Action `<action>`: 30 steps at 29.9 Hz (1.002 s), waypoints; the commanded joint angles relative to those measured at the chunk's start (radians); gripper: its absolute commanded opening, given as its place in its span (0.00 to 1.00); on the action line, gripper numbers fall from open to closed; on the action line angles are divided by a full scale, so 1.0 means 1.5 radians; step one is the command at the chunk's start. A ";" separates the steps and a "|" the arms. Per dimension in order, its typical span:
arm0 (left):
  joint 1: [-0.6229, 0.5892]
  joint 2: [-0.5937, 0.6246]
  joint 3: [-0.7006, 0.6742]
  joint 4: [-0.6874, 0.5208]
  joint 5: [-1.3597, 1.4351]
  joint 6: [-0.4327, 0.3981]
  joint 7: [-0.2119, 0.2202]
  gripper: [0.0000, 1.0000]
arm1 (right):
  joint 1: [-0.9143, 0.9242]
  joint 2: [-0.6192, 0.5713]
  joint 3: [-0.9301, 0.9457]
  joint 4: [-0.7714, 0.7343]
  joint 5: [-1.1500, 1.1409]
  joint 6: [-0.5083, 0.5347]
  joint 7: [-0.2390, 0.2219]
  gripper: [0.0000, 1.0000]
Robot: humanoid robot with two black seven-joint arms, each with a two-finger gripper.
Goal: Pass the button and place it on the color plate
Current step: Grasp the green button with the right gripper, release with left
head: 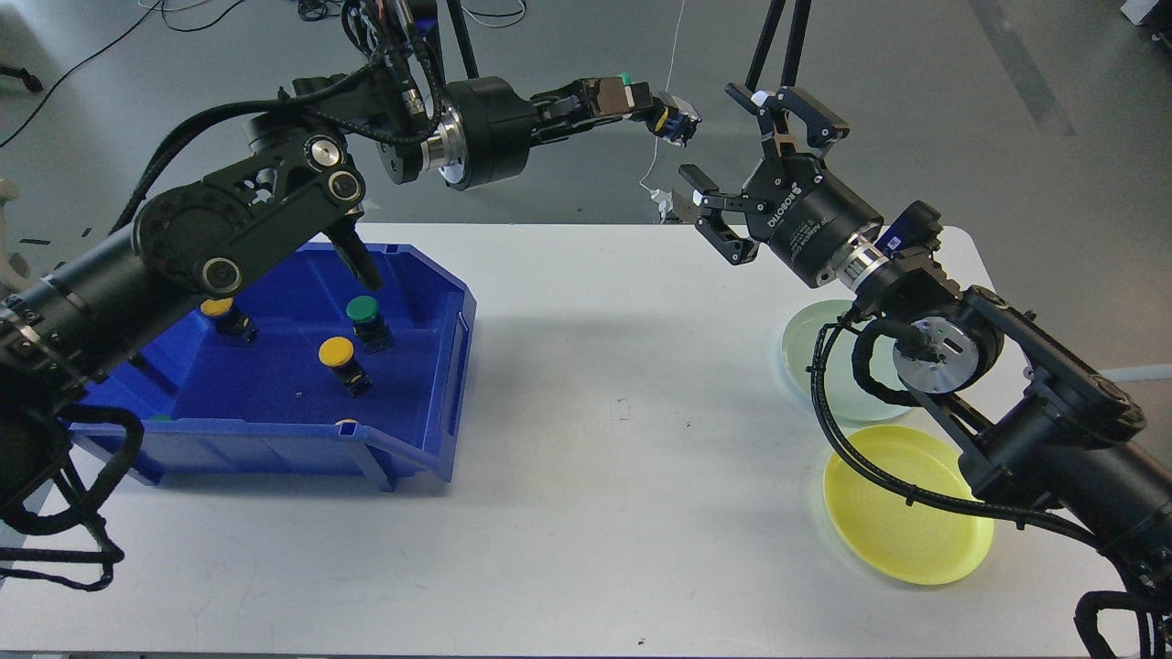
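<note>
- White table [595,476] fills most of the view, with grey floor and loose cables behind it.
- Nearest on the right lies a yellow plate [902,517], and just behind it a pale green plate [806,352], partly hidden by the right arm. They are apart from the bin, likely so each button goes on the plate of its own color.
- On the left sits a blue bin [430,366] with spare buttons inside: a yellow button [339,357], a green button [368,316] and another yellow-topped button [220,311] under the left arm.
- Farther back, high above the table, the left gripper [641,108] is closed around a yellow-topped button [630,91]. It holds it out sideways toward the other arm, which looks like an offer to hand it over.
- The right gripper [742,160] faces it, just beside but not touching, with its fingers spread wide. I think it is waiting to take the button.
- My guess is that the button will go on the yellow plate, since the top looks yellow.
</note>
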 commanded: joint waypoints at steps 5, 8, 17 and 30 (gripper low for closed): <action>0.001 -0.003 0.000 0.000 0.000 0.000 0.001 0.28 | 0.008 0.025 -0.003 -0.021 0.000 0.000 -0.001 0.69; 0.001 -0.003 0.000 0.000 0.000 0.000 0.001 0.27 | 0.008 0.032 -0.004 -0.024 0.000 0.000 -0.001 0.66; 0.000 -0.004 0.000 0.000 0.000 -0.002 0.004 0.27 | 0.016 0.040 -0.003 -0.029 -0.002 0.007 -0.001 0.57; 0.000 -0.005 0.000 0.000 -0.001 -0.007 0.005 0.32 | 0.015 0.049 -0.007 -0.028 -0.003 0.009 -0.003 0.18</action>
